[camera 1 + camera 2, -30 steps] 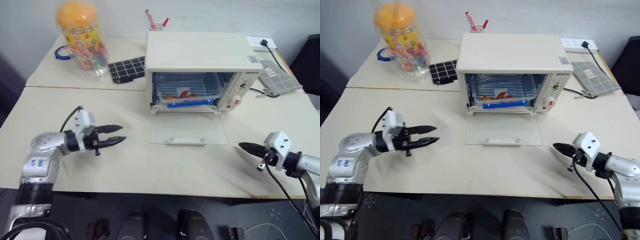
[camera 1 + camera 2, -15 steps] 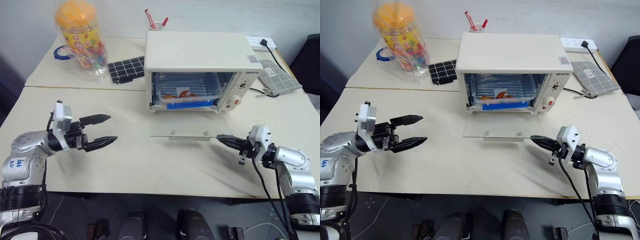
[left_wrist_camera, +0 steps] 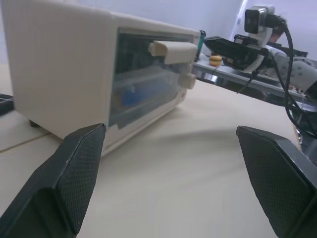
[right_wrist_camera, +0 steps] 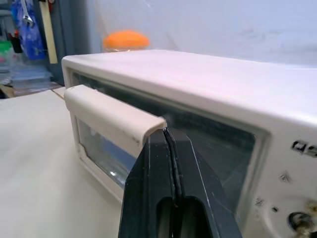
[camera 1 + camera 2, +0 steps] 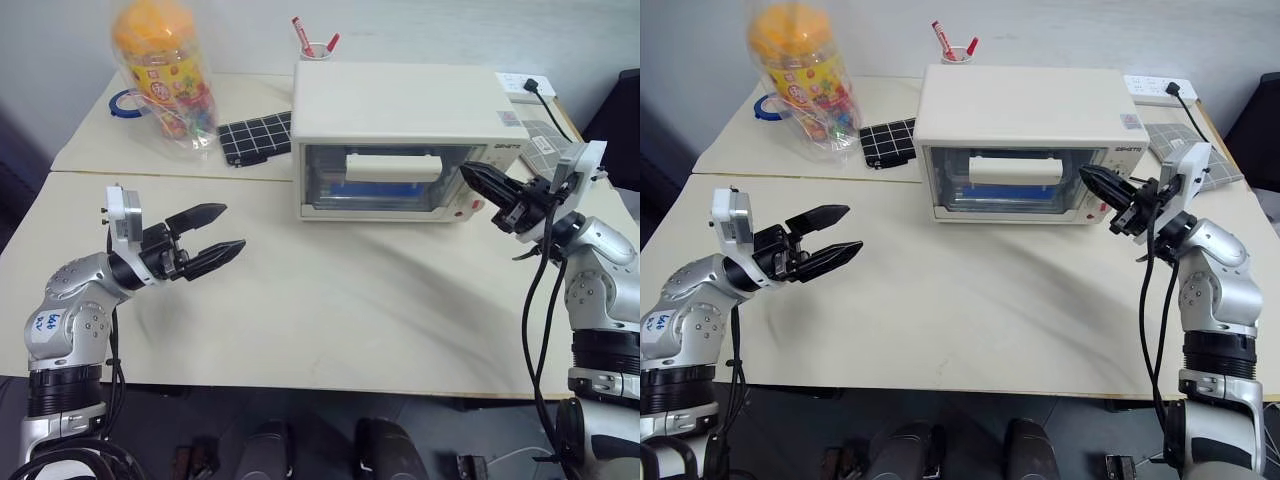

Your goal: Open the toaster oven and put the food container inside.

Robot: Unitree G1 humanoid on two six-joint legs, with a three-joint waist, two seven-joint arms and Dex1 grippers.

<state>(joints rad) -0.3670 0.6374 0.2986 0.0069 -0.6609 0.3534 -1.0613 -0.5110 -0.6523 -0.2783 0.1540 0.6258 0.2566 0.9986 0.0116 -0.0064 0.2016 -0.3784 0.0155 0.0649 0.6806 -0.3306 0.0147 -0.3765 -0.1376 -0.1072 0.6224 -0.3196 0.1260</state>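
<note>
Nearest, at about 8 o'clock on the worktop (image 5: 330,310), the left gripper (image 5: 218,236) hovers with its two black fingers spread wide and nothing between them, pointing toward the middle of the worktop. The toaster oven (image 5: 400,105) lies well apart from it, toward 1 o'clock.

At 3 o'clock the right gripper (image 5: 470,175) is raised, its fingers pressed together with no visible gap and pinching nothing. In the right wrist view the tips sit right at the near end of the white bar handle (image 4: 106,114), just under it and in front of the glass door; whether they touch it cannot be told.

Farther back, around 12 o'clock, the toaster oven stands with its door shut. The food container (image 5: 385,190) lies inside, its blue showing dimly through the glass, behind the handle and a little toward 9 o'clock of the right gripper's tips.

At 10 o'clock, farthest, stands a clear jar (image 5: 165,80) with an orange lid.
</note>
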